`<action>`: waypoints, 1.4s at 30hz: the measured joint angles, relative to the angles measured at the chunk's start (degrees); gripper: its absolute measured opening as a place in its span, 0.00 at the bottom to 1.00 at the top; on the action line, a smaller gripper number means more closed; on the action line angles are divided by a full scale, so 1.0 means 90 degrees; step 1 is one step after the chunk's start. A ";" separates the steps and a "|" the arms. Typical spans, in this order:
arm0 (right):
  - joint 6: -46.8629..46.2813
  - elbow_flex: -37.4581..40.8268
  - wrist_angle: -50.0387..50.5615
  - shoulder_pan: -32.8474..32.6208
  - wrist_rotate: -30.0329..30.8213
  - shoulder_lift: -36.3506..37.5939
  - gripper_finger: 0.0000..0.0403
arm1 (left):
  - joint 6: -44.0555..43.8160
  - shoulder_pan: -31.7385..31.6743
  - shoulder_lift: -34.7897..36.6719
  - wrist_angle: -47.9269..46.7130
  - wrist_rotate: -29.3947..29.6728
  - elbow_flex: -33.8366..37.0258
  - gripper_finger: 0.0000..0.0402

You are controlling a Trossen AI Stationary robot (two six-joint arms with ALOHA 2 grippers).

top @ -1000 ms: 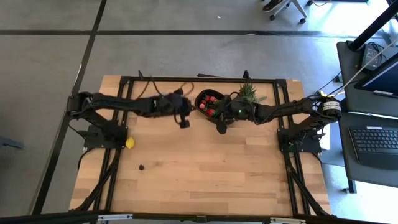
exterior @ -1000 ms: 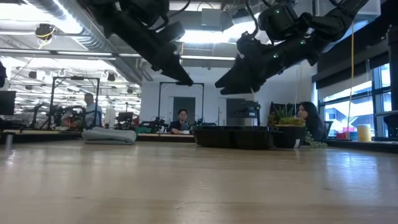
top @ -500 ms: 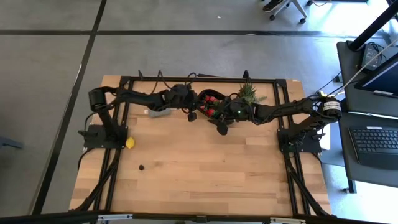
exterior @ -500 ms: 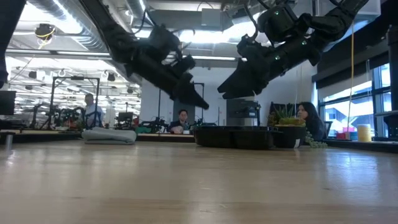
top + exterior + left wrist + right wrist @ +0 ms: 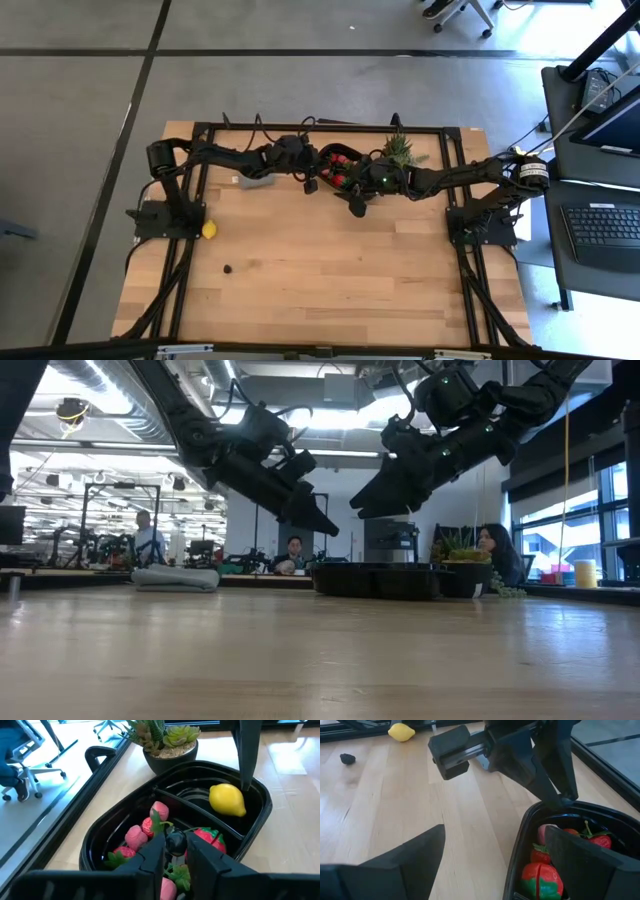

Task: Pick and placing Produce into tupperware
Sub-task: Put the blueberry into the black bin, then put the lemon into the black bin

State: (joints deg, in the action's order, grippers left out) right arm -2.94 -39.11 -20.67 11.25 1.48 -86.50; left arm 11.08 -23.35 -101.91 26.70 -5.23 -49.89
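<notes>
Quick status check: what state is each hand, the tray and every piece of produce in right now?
Left hand: slightly open, empty, above the tray.
Right hand: open, empty, at the tray's edge.
Tray: holds strawberries in one compartment, a lemon in the other.
Second lemon: loose on table.
Dark berry: loose on table.

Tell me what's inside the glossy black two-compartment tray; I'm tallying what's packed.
One compartment of the glossy black oval plastic tray holds a yellow toy lemon; the other holds red and pink toy strawberries. The left gripper, slightly open and empty, hides part of it.
</notes>
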 joint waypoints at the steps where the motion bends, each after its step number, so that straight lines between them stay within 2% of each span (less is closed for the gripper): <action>1: 0.0000 0.0000 0.0000 0.0000 0.0000 0.0000 0.85 | -0.0001 0.0000 0.0000 0.0002 0.0002 0.0000 0.18; 9: 0.0001 0.0000 -0.0002 0.0000 0.0000 0.0002 0.85 | 0.0003 0.0000 0.0000 0.0007 0.0005 0.0000 0.24; 19: 0.0027 0.0000 -0.0002 -0.0007 -0.0005 0.0002 0.85 | -0.0001 0.0028 0.0000 0.0168 0.0006 0.0000 0.37; 24: 0.0025 0.0000 -0.0011 -0.0097 -0.0145 0.0002 0.85 | 0.0005 0.0128 0.0093 -0.0132 0.0007 0.0000 0.40; 34: -0.0144 0.0002 -0.0061 -0.0387 -0.0289 0.0002 0.84 | 0.0006 0.0831 0.1003 -0.2336 0.0005 -0.0005 0.38; 40: -0.0114 0.0002 -0.0112 -0.0528 -0.0290 0.0002 0.75 | -0.0122 0.1514 0.1930 -0.4120 0.0035 -0.0003 0.36; 42: -0.0109 0.0002 -0.0126 -0.0542 -0.0290 0.0002 0.70 | -0.0348 0.1723 0.2299 -0.4852 0.0308 -0.0005 0.35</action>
State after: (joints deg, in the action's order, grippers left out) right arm -3.92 -39.09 -21.80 6.37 -1.13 -86.48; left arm 7.95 -7.84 -81.22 -16.97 -2.46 -49.93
